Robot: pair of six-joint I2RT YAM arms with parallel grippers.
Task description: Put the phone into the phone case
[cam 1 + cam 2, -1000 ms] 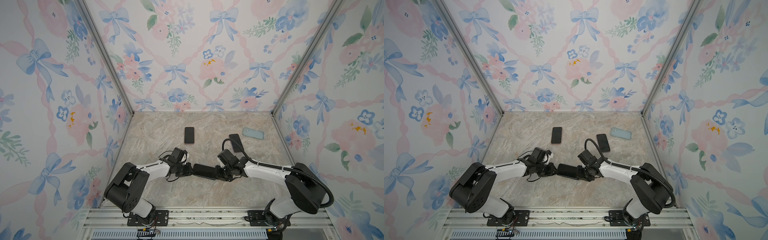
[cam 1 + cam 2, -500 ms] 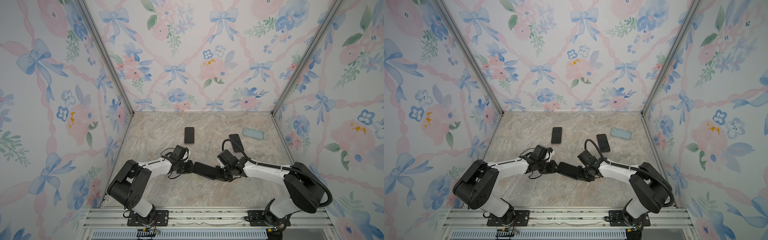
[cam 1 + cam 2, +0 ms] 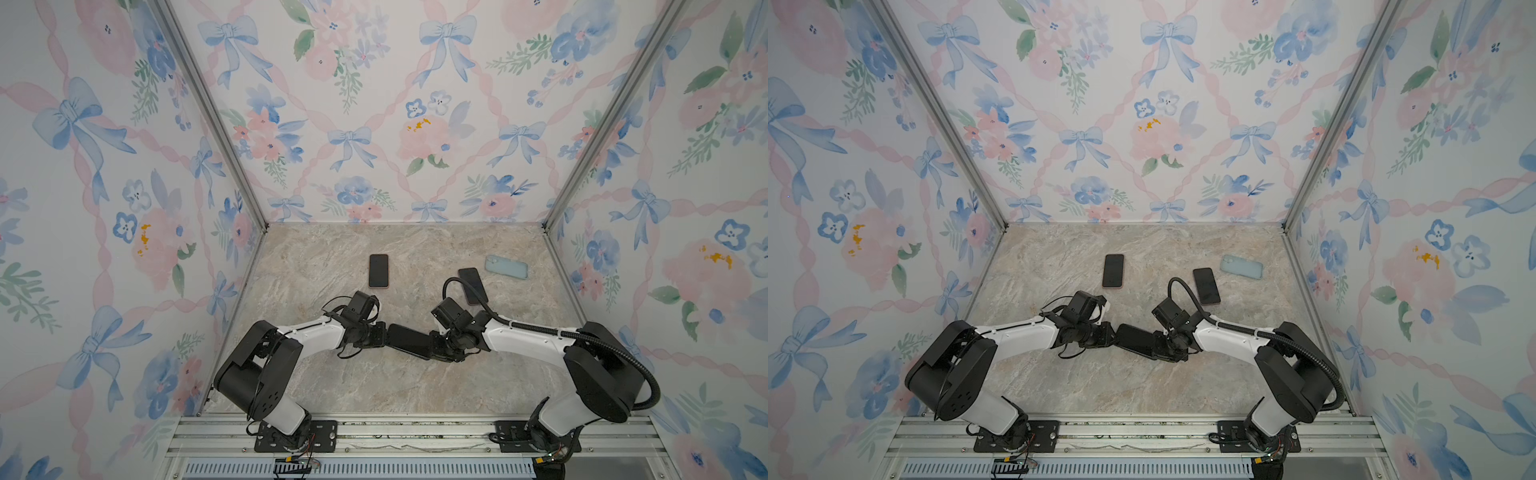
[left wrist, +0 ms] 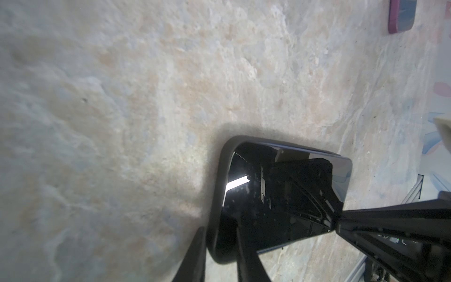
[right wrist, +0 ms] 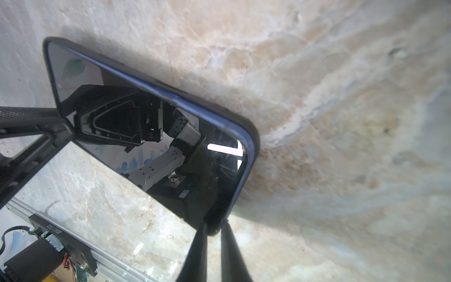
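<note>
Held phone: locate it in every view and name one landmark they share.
In a top view: held phone just below the middle.
In a top view: it sits below the middle, slightly left.
Left wrist: it is lower right of the middle, screen showing.
Right wrist: it slants across the left half.
Shared landmark: marbled table under it everywhere.

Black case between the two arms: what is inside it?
A phone, glossy dark screen up, its blue edge showing along one side. It covers the floor of the black case, so nothing beneath shows.
</note>
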